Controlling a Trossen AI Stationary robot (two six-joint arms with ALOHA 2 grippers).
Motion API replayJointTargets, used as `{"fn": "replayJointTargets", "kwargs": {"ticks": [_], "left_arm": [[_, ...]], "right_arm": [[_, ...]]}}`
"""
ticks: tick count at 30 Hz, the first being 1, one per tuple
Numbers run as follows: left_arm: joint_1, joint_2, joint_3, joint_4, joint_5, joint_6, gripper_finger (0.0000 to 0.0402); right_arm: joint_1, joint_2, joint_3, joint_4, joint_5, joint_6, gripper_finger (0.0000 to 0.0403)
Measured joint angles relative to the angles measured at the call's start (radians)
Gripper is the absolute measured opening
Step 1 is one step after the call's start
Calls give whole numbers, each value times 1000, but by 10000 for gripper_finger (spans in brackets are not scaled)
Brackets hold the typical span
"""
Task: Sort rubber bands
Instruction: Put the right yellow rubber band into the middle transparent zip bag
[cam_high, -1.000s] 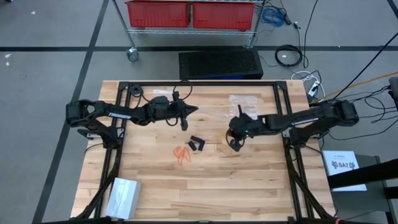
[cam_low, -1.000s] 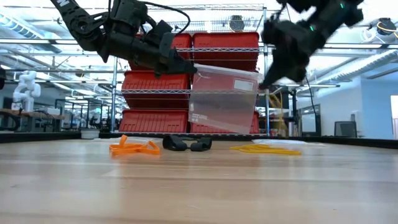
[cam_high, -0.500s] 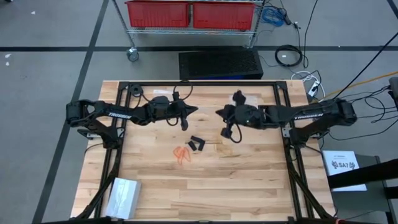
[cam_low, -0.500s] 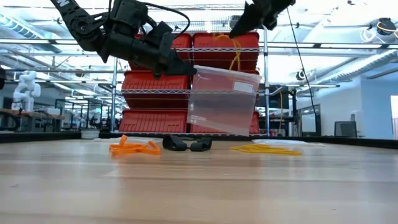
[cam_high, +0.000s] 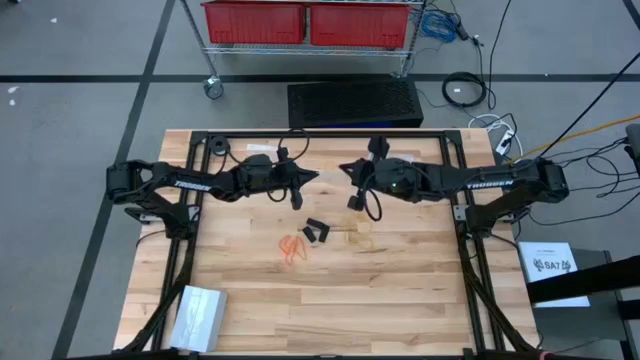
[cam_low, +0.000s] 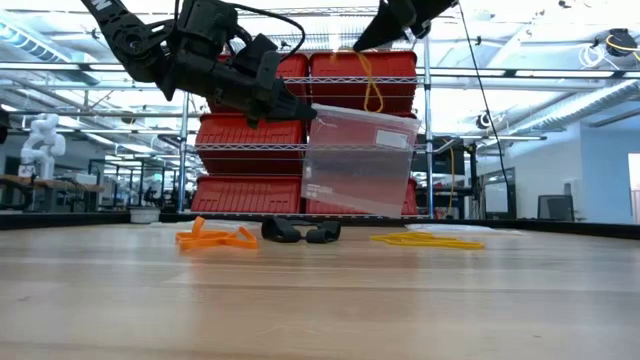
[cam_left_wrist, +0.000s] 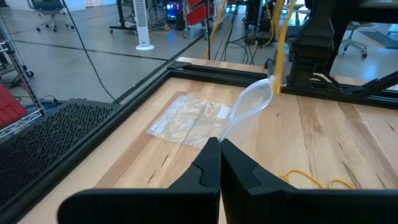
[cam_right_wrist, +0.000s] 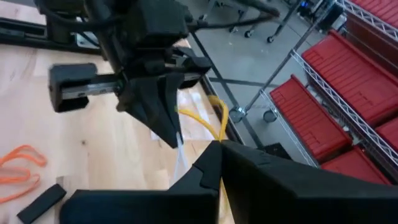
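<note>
**Honestly, plenty of ways to fumble this bag drop**

Looking at a left gripper (cam_high: 312, 178) pressed together on the top corner of a clear bag (cam_low: 360, 160), dangling it above the table (cam_high: 400, 300) with the mouth barely gaping. Also looking at a right gripper (cam_low: 365, 42) up high, just beside that mouth, pinched shut on a few yellow rubber bands (cam_low: 372, 85) hanging off the tips in a loop.

Biggest worry, probably: letting go a touch off to the side and dropping that bunch outside the bag. Blame the floppy one-corner hold, leaving the opening narrow and free to swing. Could also snag a loop on a fingertip and get no drop at all, or fling it out on pulling away. Might bump the bag rim and twist it shut, too.

Plenty left down on the wood: orange bands (cam_high: 291, 246), black bands (cam_high: 318, 231) just beside them, and loose yellow bands (cam_low: 425, 240) a bit further toward the right arm's side. Worth minding the mix-up risk there, like grabbing a black one along with a neighbouring orange, given the closeness. Also got a spare flat bag (cam_left_wrist: 189, 118) lying near the far edge of the table, easy to drag by accident.
</note>
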Motion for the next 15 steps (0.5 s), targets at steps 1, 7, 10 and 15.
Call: {"fn": "replayJointTargets", "kwargs": {"ticks": [1,7,10,15], "left_arm": [[0,0,0,0,0,0,0],[0,0,0,0,0,-5,0],[0,0,0,0,0,-8,0],[0,0,0,0,0,-9,0]], "right_arm": [[0,0,0,6,-1,-8,0],[-1,0,0,20,-3,-34,0],[-1,0,0,20,-5,-47,0],[-13,0,0,24,-4,-74,0]]}}
